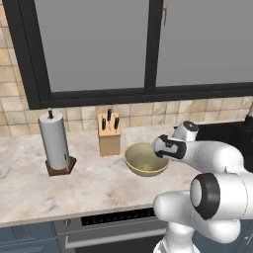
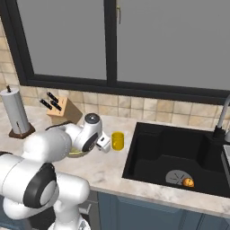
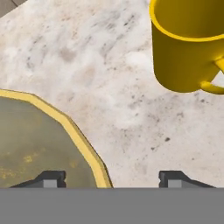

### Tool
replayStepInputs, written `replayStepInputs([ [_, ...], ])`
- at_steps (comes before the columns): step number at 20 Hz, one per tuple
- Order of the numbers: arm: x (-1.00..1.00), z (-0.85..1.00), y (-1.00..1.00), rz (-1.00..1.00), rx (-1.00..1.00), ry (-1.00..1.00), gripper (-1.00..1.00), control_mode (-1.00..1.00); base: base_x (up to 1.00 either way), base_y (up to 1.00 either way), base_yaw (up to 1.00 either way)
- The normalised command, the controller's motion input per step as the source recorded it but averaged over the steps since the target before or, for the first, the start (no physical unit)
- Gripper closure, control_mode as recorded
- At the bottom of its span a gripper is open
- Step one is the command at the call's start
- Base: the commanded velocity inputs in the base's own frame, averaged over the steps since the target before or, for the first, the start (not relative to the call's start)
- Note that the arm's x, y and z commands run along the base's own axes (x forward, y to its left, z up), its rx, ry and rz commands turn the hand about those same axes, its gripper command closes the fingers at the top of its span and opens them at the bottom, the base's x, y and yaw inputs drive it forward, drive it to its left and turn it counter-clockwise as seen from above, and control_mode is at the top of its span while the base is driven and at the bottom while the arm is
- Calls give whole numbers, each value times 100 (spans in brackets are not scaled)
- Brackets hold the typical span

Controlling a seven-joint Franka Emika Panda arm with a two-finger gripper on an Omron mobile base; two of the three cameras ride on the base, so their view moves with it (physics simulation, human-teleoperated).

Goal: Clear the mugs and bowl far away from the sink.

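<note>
Mugs first: I can find one plain yellow handled mug [image 2: 117,141] standing upright on the beige marble counter [image 1: 89,185], just beside the left edge of the black recessed sink [image 2: 177,155], so I judge it not yet cleared. The wide olive-tan bowl with a yellowish rim [image 1: 146,159] sits further along the counter, near the wooden knife block [image 1: 109,134], and may need carrying further too. I cannot find the teal mug.

My gripper [image 3: 113,178] hangs low with its fingers apart, one tip over the bowl's rim, the other over bare marble, clamped on nothing.

From the right base view I get the sink, its drain and a small orange thing [image 2: 188,182] in the basin. The left base view gives me most of the bowl and the paper towel roll [image 1: 55,142].
</note>
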Motion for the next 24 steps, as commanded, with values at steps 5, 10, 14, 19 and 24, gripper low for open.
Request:
replayStepInputs([
  [5, 0, 0, 0, 0, 0, 0, 100, -100, 0, 0, 0],
  [10, -3, 0, 1, 0, 0, -3, 100, -100, 0, 0, 0],
  [14, -8, 16, 1, 4, -3, -16, 100, -100, 0, 0, 0],
  [19, -35, 54, 0, 9, -6, -29, 100, -100, 0, 0, 0],
  [24, -64, 67, -4, 12, -1, -21, 100, -100, 0, 0, 0],
])
